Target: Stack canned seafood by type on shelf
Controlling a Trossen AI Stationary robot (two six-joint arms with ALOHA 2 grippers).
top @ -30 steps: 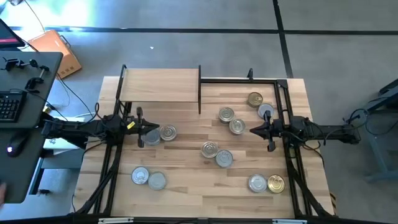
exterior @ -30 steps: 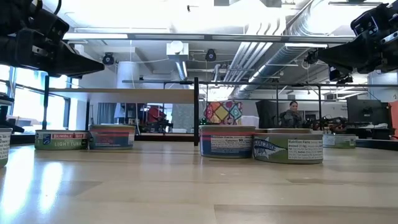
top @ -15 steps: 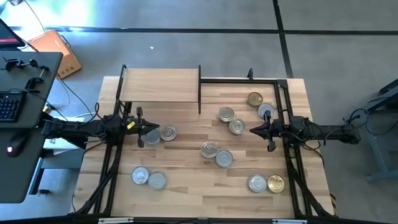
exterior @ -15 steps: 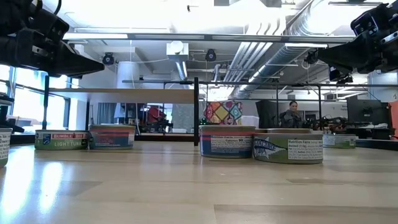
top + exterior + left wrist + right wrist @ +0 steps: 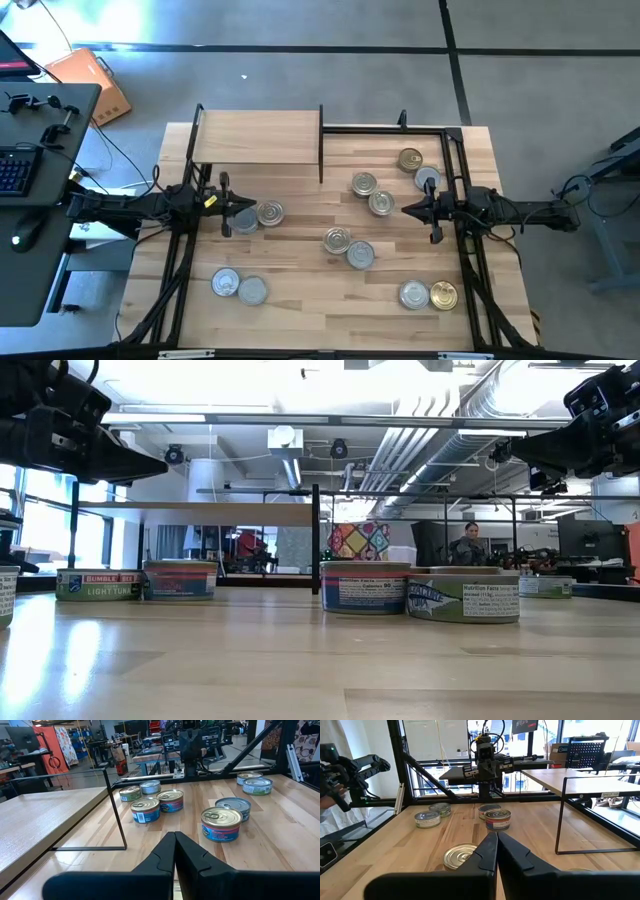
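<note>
tins (image 5: 337,240) were all down on the table (image 5: 300,300), none on the shelf (image 5: 258,137), which stood bare at the table's far-left corner on its black uprights. layout from the high view: two silver-topped ones touching at near-left (image 5: 238,286); one silver-topped tin (image 5: 270,212) just beside the left gripper (image 5: 227,205), with another partly hidden under that arm, lid colour unclear; a touching pair mid-table, silver tops (image 5: 348,247); two more (image 5: 371,193) a little farther back and to the right; a gold-topped tin (image 5: 409,159) and a silver one (image 5: 427,179) near the far-right frame, the silver one just beside the right gripper (image 5: 416,208); and at near-right a silver tin (image 5: 414,294) touching a gold one (image 5: 443,295). left gripper hovered above the table just in front of the shelf, fingers (image 5: 165,857) pressed together, holding nothing. right gripper hovered opposite it at the right side, fingers (image 5: 492,851) also pressed together and empty. both pointed toward the table's middle, well apart from each other. low view showed both arms up off the surface and the tins (image 5: 365,587) sitting flat, upright, unstacked. a person (image 5: 466,544) was visible in the room behind the table.
</note>
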